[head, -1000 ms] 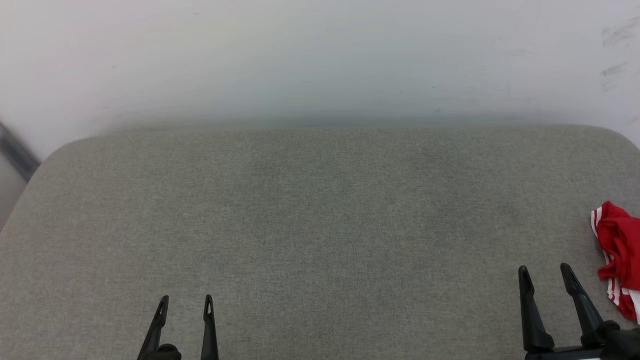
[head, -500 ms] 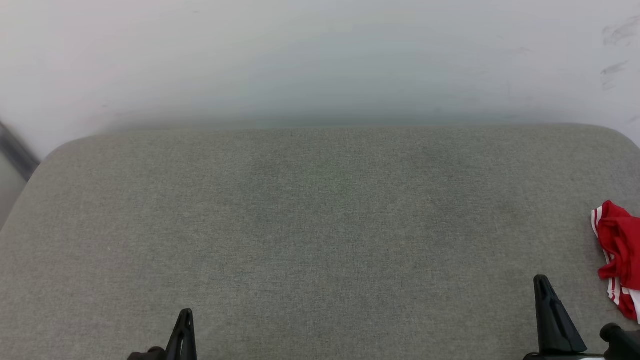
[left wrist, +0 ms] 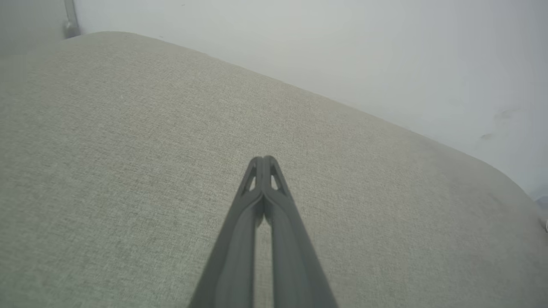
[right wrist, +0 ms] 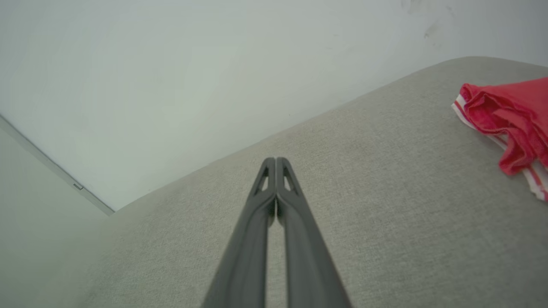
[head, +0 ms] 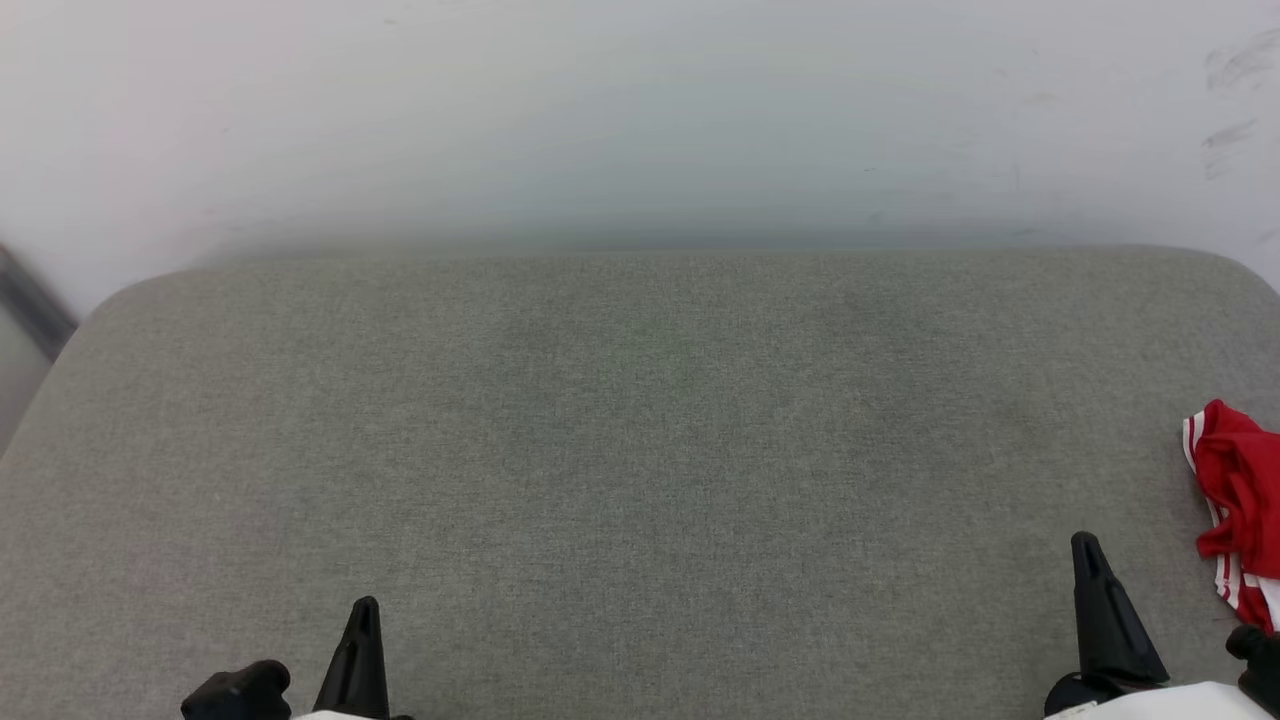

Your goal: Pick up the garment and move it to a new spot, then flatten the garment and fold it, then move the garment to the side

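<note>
Since a second ago, both pairs of fingers have gone from standing apart to pressed together, and each now reads as a single dark spike in your head view. The garment has not shifted.

Your left gripper (head: 362, 606) sits at about 7 o'clock in the head view, over the grey cushion (head: 640, 450). In its own wrist view, the left gripper (left wrist: 265, 158) shows its two tips touching with nothing between them. It points toward the pale wall (head: 640, 120).

Your right gripper (head: 1084, 542) sits at about 5 o'clock in the head view. Its wrist view shows the same thing: the right gripper (right wrist: 276, 159) has its tips closed on each other and is holding nothing.

The garment (head: 1235, 480) lies crumpled on the cushion at about 4 o'clock in the head view (the picture's right edge cuts it off). It's near the right gripper but clear of it. In the right wrist view the garment (right wrist: 505, 113) is at about 2 o'clock, red folds bunched up with red-and-white striped trim along the lower edge.
</note>
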